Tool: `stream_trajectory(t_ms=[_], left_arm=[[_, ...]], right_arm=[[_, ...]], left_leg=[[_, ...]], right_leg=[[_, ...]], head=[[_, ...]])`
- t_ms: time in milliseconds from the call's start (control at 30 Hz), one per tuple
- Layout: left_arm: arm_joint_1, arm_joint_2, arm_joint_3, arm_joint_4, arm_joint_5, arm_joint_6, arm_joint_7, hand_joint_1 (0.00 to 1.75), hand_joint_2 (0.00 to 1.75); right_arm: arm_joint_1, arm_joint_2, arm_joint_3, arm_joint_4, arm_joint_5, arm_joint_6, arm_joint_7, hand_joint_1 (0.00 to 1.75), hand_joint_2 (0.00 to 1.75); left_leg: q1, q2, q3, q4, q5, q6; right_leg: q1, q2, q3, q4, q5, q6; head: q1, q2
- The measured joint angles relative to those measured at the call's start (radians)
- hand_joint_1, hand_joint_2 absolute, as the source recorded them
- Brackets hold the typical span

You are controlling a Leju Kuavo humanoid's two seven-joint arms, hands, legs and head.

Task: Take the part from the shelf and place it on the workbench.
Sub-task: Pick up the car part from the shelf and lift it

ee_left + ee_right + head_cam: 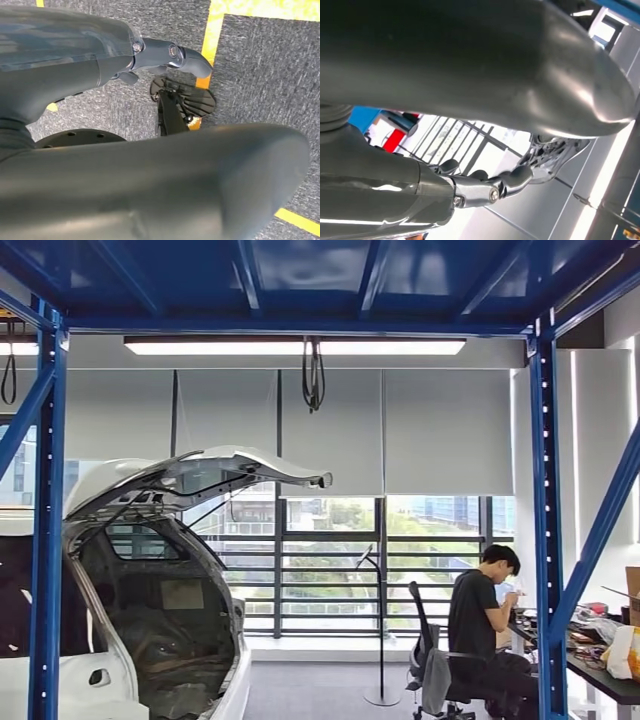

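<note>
Thick grey thumb and ribbed cover crowd your left wrist view: the left hand (166,55) hangs over grey carpet (264,70) marked with yellow floor tape (213,30), its fingers loosely curled with nothing in them. Your right hand (501,182) is raised toward the window, and a shiny silver metal part (554,152) sits at its fingertips; it looks gripped, though the big thumb hides most of the contact, so treat that as probable rather than certain. From the head view you see the blue steel rack frame (47,520), a white car body with its tailgate lifted (151,570), and a person in a black shirt (479,625) seated at a cluttered dark workbench (604,675) on your right. Judging from this, you are in the carry step, with the part already off the shelf. Next you need to turn toward that workbench, close in, and pick a bare patch well apart from the person's hands before lowering.
</note>
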Motion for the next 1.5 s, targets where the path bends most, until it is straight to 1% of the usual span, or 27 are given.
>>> stream_trajectory(t_ms=[67,133,167,200,233,300,367,433,533,600,667,700,733,800,833,900,933,1000,1067,1167,1200,1233,1267,1300,1367,1433,1500], left_arm=[[-0.003,0.000,-0.001,0.000,0.000,-0.002,-0.001,0.00,0.00],[-0.004,0.000,-0.001,0.000,0.000,-0.004,-0.001,0.00,0.00],[-0.003,0.000,-0.001,0.000,0.000,-0.004,-0.001,0.00,0.00],[-0.001,0.000,-0.001,0.000,0.000,-0.005,-0.001,0.00,0.00],[0.001,0.000,-0.001,0.000,0.000,-0.005,-0.001,0.00,0.00],[0.002,0.001,-0.001,0.000,0.000,-0.005,-0.001,0.00,0.00],[0.002,0.003,-0.001,0.000,0.000,-0.004,-0.001,0.00,0.00],[0.003,0.004,-0.002,0.000,-0.001,-0.003,-0.002,0.00,0.00],[0.003,0.005,-0.002,0.000,-0.002,-0.003,-0.004,0.00,0.00],[0.000,0.005,-0.003,0.000,-0.002,-0.003,-0.006,0.00,0.00],[0.000,0.005,-0.003,0.000,-0.002,-0.004,-0.006,0.00,0.00],[0.001,0.005,-0.003,0.000,-0.002,-0.004,-0.006,0.00,0.00],[0.002,0.005,-0.004,0.000,-0.002,-0.004,-0.006,0.00,0.00],[0.002,0.005,-0.004,0.000,-0.001,-0.003,-0.006,0.00,0.00],[0.002,0.005,-0.004,0.000,-0.001,-0.003,-0.006,0.00,0.00],[0.001,0.005,-0.004,0.001,0.001,-0.003,-0.006,0.00,0.00],[0.001,0.005,-0.004,0.002,0.003,-0.003,-0.006,0.00,0.00],[0.003,0.005,-0.003,0.002,0.007,-0.003,-0.006,0.00,0.00],[0.000,0.005,-0.003,0.003,0.012,-0.003,-0.006,0.00,0.00],[0.000,0.005,-0.003,0.003,0.020,-0.003,-0.006,0.00,0.00],[0.001,0.005,-0.003,0.003,0.025,-0.003,-0.006,0.00,0.00],[0.003,0.005,-0.002,0.003,0.028,-0.002,-0.006,0.00,0.00],[0.004,0.005,-0.002,0.003,0.032,0.000,-0.006,0.00,0.00],[0.004,0.005,-0.001,0.003,0.036,0.001,-0.006,0.00,0.00],[0.003,0.005,0.001,0.003,0.040,0.003,-0.006,0.00,0.00],[0.003,0.004,0.002,0.003,0.042,0.004,-0.007,0.00,0.00],[0.004,0.004,0.003,0.004,0.043,0.005,-0.007,0.00,0.00]], right_arm=[[-0.002,0.000,0.000,-0.002,0.000,0.001,0.000,0.00,0.00],[-0.003,0.000,0.000,-0.003,0.000,0.002,-0.001,0.00,0.00],[-0.001,0.000,0.000,-0.003,0.000,0.002,-0.001,0.00,0.00],[0.001,0.000,0.000,-0.003,0.000,0.002,-0.001,0.00,0.00],[0.004,0.000,0.001,-0.003,0.000,0.002,-0.001,0.00,0.00],[0.006,0.000,0.001,-0.003,0.000,0.002,-0.001,0.00,0.00],[0.006,0.000,0.001,-0.002,-0.002,0.002,0.000,0.00,0.00],[0.008,0.000,0.001,-0.002,-0.003,0.003,0.000,0.00,0.00],[0.007,-0.001,0.000,-0.005,-0.008,0.004,-0.001,0.00,0.00],[0.007,-0.002,-0.001,-0.005,-0.014,0.005,0.000,0.00,0.00],[0.011,-0.003,-0.002,-0.004,-0.024,0.009,0.003,0.00,0.00],[0.013,-0.004,-0.002,-0.004,-0.031,0.012,0.006,0.00,0.00],[0.014,-0.004,-0.002,-0.003,-0.040,0.016,0.009,0.00,0.00],[0.014,-0.007,-0.005,-0.001,-0.066,0.030,0.019,0.00,0.00],[0.014,-0.008,-0.008,0.001,-0.085,0.040,0.027,0.00,0.00],[0.014,-0.012,-0.013,0.007,-0.137,0.068,0.051,0.00,0.00],[0.014,-0.015,-0.016,0.011,-0.168,0.083,0.065,0.00,0.00],[0.014,-0.025,-0.019,0.019,-0.237,0.116,0.094,0.00,0.00],[0.012,-0.037,-0.020,0.029,-0.300,0.142,0.117,0.00,0.00],[0.013,-0.050,-0.020,0.044,-0.318,0.147,0.148,0.00,0.00],[0.013,-0.052,-0.020,0.049,-0.306,0.140,0.166,0.00,0.00],[0.012,-0.053,-0.019,0.052,-0.291,0.130,0.186,0.00,0.00],[0.012,-0.054,-0.017,0.055,-0.274,0.120,0.207,0.00,0.00],[0.010,-0.054,-0.014,0.057,-0.256,0.111,0.225,0.00,0.00],[0.003,-0.055,-0.005,0.061,-0.217,0.097,0.250,0.00,0.00],[-0.006,-0.059,0.010,0.066,-0.174,0.088,0.268,0.00,0.00],[-0.018,-0.074,0.028,0.073,-0.127,0.083,0.279,0.00,0.00]], left_leg=[[0.002,0.000,-0.038,0.079,-0.037,-0.006],[0.003,0.000,-0.119,0.208,-0.087,-0.013],[0.003,0.000,-0.154,0.253,-0.097,-0.014],[0.003,0.000,-0.174,0.265,-0.087,-0.014],[0.003,0.000,-0.175,0.239,-0.053,-0.012],[0.000,0.001,-0.143,0.121,0.044,-0.003],[-0.008,0.003,-0.121,0.036,0.083,0.010],[-0.012,0.004,-0.115,0.016,0.073,0.021],[-0.005,0.002,-0.092,0.003,0.072,0.036],[-0.003,0.002,-0.080,-0.001,0.066,0.043],[-0.003,0.002,-0.071,-0.001,0.056,0.045],[-0.003,0.002,-0.064,-0.001,0.050,0.045],[-0.004,0.001,-0.055,-0.001,0.043,0.044],[-0.004,0.000,-0.034,-0.001,0.028,0.041],[-0.004,-0.001,-0.024,-0.002,0.021,0.038],[-0.005,-0.002,-0.012,-0.003,0.011,0.027],[-0.006,-0.002,-0.009,0.000,0.010,0.020],[-0.007,-0.001,-0.003,0.012,0.005,0.009],[-0.006,-0.001,-0.027,0.063,-0.026,0.001],[-0.001,-0.001,-0.134,0.239,-0.103,-0.010],[0.000,-0.001,-0.163,0.273,-0.106,-0.012],[0.001,0.000,-0.174,0.268,-0.086,-0.012],[0.002,0.000,-0.167,0.226,-0.046,-0.012],[0.003,0.000,-0.148,0.159,0.006,-0.011],[0.000,0.002,-0.118,0.053,0.064,-0.005],[-0.005,0.003,-0.113,0.024,0.072,0.006],[-0.006,0.002,-0.114,0.017,0.082,0.011]], right_leg=[[-0.003,-0.001,0.015,-0.006,-0.006,-0.010],[-0.002,0.000,0.023,-0.006,-0.016,-0.016],[-0.002,0.001,0.027,-0.006,-0.021,-0.016],[-0.001,0.002,0.035,-0.006,-0.027,-0.016],[-0.001,0.003,0.045,-0.006,-0.035,-0.015],[-0.001,0.003,0.071,-0.008,-0.052,-0.009],[-0.001,0.003,0.086,-0.010,-0.065,0.000],[-0.001,0.003,0.091,-0.007,-0.069,0.015],[-0.001,0.003,0.086,0.030,-0.089,0.029],[-0.002,0.002,0.032,0.132,-0.137,0.037],[-0.003,0.002,-0.048,0.253,-0.179,0.044],[-0.002,0.002,-0.073,0.277,-0.174,0.045],[-0.002,0.002,-0.080,0.262,-0.147,0.046],[0.000,0.002,-0.046,0.142,-0.051,0.040],[0.003,0.002,-0.028,0.085,-0.024,0.034],[0.009,0.001,-0.009,0.023,-0.010,0.017],[0.011,0.001,-0.007,0.018,-0.018,0.009],[0.007,0.001,0.007,0.007,-0.008,-0.004],[0.002,0.000,0.021,0.001,-0.010,-0.012],[0.001,-0.001,0.029,-0.001,-0.018,-0.018],[0.001,0.000,0.032,-0.001,-0.022,-0.018],[0.001,0.001,0.038,-0.001,-0.026,-0.017],[0.001,0.002,0.046,-0.001,-0.031,-0.015],[0.000,0.002,0.054,-0.001,-0.037,-0.012],[0.001,0.002,0.066,-0.001,-0.047,-0.004],[0.002,0.002,0.066,0.000,-0.054,0.006],[0.003,0.001,0.066,-0.001,-0.055,0.006]], head=[[0.000,0.000],[0.000,0.000],[0.000,0.000],[0.000,0.000],[0.000,0.000],[0.000,0.000],[0.000,0.000],[0.000,0.001],[0.000,0.001],[0.000,0.000],[-0.001,0.000],[-0.001,0.000],[-0.001,0.000],[0.000,0.000],[0.000,0.000],[-0.001,0.000],[0.000,0.000],[0.000,0.000],[0.000,0.000],[0.000,-0.001],[0.000,-0.001],[0.000,-0.001],[0.000,-0.001],[0.000,-0.001],[0.000,-0.001],[0.000,0.000],[0.000,0.000]])
